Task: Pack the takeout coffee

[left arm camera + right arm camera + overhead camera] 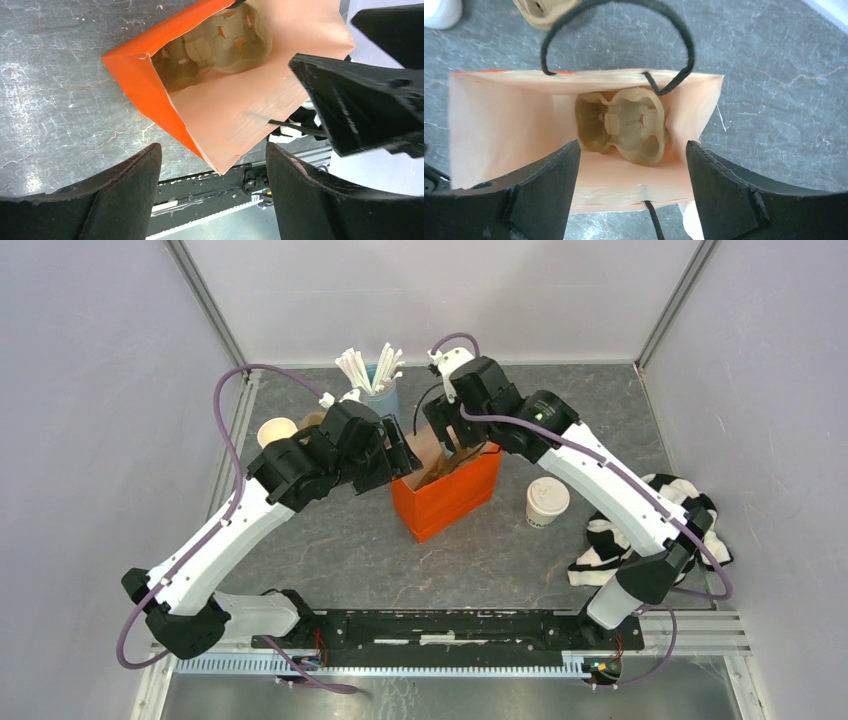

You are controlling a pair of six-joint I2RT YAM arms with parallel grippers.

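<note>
The takeout coffee (547,502), a cream cup with a white lid, stands upright on the table, right of the orange paper bag (447,492) and apart from both grippers. The bag stands open with a pulp cup carrier (624,125) at its bottom and a black handle loop (684,40) arching over its mouth. My left gripper (385,468) hovers at the bag's left rim, open, with nothing gripped (212,170). My right gripper (462,445) hangs over the bag's back edge, open too, its fingers straddling the near wall without touching it (631,170).
A cream cup, a brown pulp carrier and a blue holder of white stirrers (378,380) stand at the back left. A black-and-white cloth (655,530) lies by the right arm. The right gripper's black fingers (360,110) crowd the left wrist view.
</note>
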